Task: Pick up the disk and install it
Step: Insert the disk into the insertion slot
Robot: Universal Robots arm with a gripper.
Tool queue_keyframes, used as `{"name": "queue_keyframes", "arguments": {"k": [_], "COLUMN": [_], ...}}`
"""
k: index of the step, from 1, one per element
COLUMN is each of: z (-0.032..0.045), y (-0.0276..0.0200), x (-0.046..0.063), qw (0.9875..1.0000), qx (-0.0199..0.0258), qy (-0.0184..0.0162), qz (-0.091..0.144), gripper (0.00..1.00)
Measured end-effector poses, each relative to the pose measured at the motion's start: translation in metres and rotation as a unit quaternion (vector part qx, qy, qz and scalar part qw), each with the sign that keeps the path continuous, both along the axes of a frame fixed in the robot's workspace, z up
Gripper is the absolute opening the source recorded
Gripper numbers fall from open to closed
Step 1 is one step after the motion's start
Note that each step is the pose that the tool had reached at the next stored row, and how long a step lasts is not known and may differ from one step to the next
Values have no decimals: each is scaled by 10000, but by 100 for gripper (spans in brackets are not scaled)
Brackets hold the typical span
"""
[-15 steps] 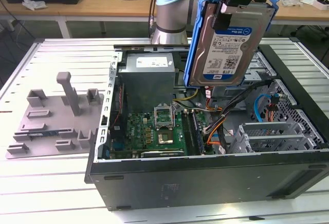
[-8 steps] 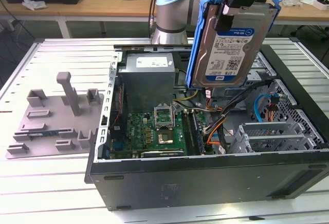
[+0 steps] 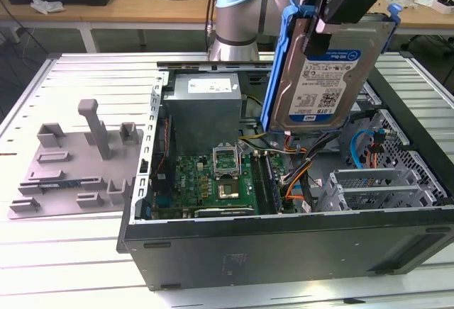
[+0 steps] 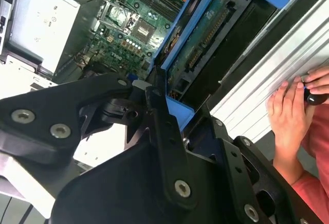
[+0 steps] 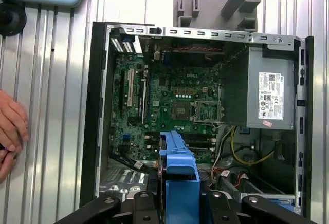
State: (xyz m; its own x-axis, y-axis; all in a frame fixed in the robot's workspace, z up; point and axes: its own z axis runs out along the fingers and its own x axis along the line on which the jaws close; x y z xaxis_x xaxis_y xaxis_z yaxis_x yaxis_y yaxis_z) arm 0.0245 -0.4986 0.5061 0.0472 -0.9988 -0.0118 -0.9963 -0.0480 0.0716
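I see my gripper (image 3: pixel 326 24) clenched on the disk (image 3: pixel 328 86), holding it aloft at about one o'clock in the exterior view, above the open computer case (image 3: pixel 284 242).

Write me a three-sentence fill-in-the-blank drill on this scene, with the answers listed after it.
The gripper holds the disk ____ the open case.
The disk's plastic bracket is coloured ____.
In the exterior view, the grey fixture lies on the case's ____ side.
Missing words: above; blue; left.
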Motion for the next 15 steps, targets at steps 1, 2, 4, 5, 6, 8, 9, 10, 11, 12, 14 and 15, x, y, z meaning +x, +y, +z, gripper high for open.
{"name": "queue_keyframes", "arguments": {"k": [1,2,4,5,6,8,9,10,11,12,14,15], "z": [-1,-3,-8,-9,-13,-17,-18,-19,-22,-24,-27,-27], "y": [-8,-18,-33,-36,-43,-58,-63,-67,-78,-89,-110,-118], "x": [0,1,3,5,9,21,25,29,39,50,71,80], "qw": [10000,10000,10000,10000,10000,10000,10000,10000,10000,10000,10000,10000], "qx": [3,7,12,12,13,12,12,12,13,14,15,15], "qy": [-4,-7,-17,-21,-29,-48,-54,-58,-66,-73,-81,-83], "qz": [0,0,1,1,1,1,1,1,1,1,1,1], "gripper": [37,37,37,37,37,37,37,37,37,37,37,37]}}
